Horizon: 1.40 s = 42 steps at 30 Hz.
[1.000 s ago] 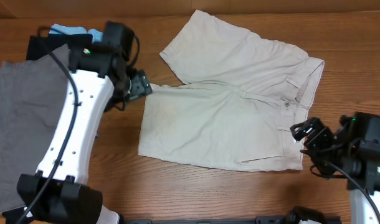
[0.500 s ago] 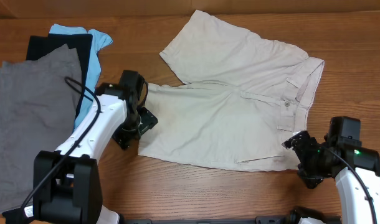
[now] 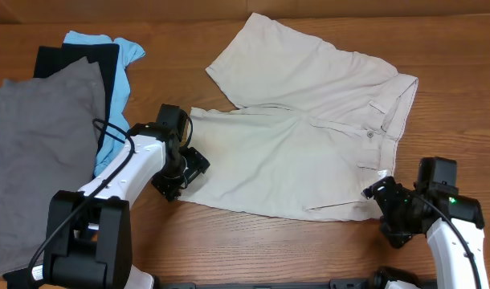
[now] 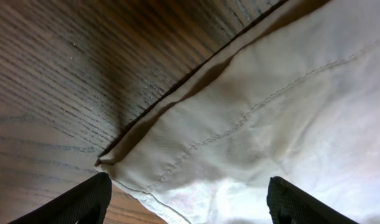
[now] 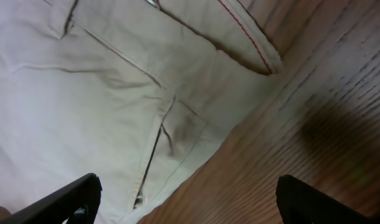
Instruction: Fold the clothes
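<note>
The pale beige shorts (image 3: 301,136) lie spread flat on the wooden table, waistband to the right, two legs to the left. My left gripper (image 3: 183,172) is open and low over the hem corner of the near leg, which shows between its fingers in the left wrist view (image 4: 196,155). My right gripper (image 3: 387,201) is open at the near waistband corner. The right wrist view shows the shorts' pocket seam and waistband edge (image 5: 146,106) between its fingers.
A pile of other garments lies at the left: dark grey shorts (image 3: 36,160), a black piece (image 3: 72,58) and a light blue garment (image 3: 116,88). Bare wood (image 3: 253,241) runs along the front edge below the shorts.
My left gripper has come down from above the left end of the shorts to the near leg's hem corner. My right gripper has lowered towards the near waistband corner.
</note>
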Motion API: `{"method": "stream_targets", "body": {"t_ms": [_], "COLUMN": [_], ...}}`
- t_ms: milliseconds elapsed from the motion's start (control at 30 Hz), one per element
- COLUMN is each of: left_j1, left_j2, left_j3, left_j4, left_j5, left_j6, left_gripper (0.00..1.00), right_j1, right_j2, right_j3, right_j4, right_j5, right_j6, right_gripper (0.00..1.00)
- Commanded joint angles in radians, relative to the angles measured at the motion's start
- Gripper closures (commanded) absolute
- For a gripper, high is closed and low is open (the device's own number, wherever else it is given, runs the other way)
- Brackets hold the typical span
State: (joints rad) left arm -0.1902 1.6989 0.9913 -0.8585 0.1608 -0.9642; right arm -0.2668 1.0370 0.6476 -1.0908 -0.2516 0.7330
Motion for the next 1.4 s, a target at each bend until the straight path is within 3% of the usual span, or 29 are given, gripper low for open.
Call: {"method": "stream_targets", "body": {"t_ms": [0, 200, 300, 367, 467, 500, 533, 1067, 1367], "left_j1": [-0.002, -0.028, -0.033, -0.033, -0.033, -0.033, -0.033, -0.033, -0.032], "left_j2": [0.038, 0.139, 0.182, 0.200, 0.205, 0.205, 0.205, 0.205, 0.205], "left_j3": [-0.008, -0.008, -0.008, -0.008, -0.008, -0.008, -0.008, -0.008, -0.008], "left_j4": [-0.003, -0.029, -0.061, -0.070, -0.069, -0.066, -0.060, -0.050, -0.020], "left_j5": [-0.008, 0.006, 0.008, 0.007, -0.004, -0.010, -0.011, -0.010, -0.015], "left_j6": [0.086, 0.123, 0.124, 0.124, 0.124, 0.123, 0.124, 0.161, 0.212], "left_gripper": [0.19, 0.27, 0.36, 0.46, 0.76, 0.92, 0.96, 0.96, 0.96], "right_j1": [-0.002, -0.002, -0.002, -0.002, -0.002, -0.002, -0.002, -0.002, -0.002], "right_j2": [-0.003, -0.002, -0.002, -0.002, -0.002, -0.002, -0.002, -0.002, 0.045], "right_j3": [-0.018, -0.025, -0.025, -0.026, -0.041, -0.049, -0.063, -0.261, -0.282], "right_j4": [0.011, 0.009, 0.010, 0.017, 0.036, 0.043, 0.060, 0.346, 0.415], "right_j5": [0.015, 0.015, 0.015, 0.015, 0.016, 0.020, 0.023, 0.023, 0.058], "right_j6": [0.005, 0.005, 0.005, 0.005, 0.020, 0.032, 0.035, 0.140, 0.139], "right_gripper": [0.07, 0.08, 0.11, 0.15, 0.20, 0.22, 0.24, 0.50, 0.88]}}
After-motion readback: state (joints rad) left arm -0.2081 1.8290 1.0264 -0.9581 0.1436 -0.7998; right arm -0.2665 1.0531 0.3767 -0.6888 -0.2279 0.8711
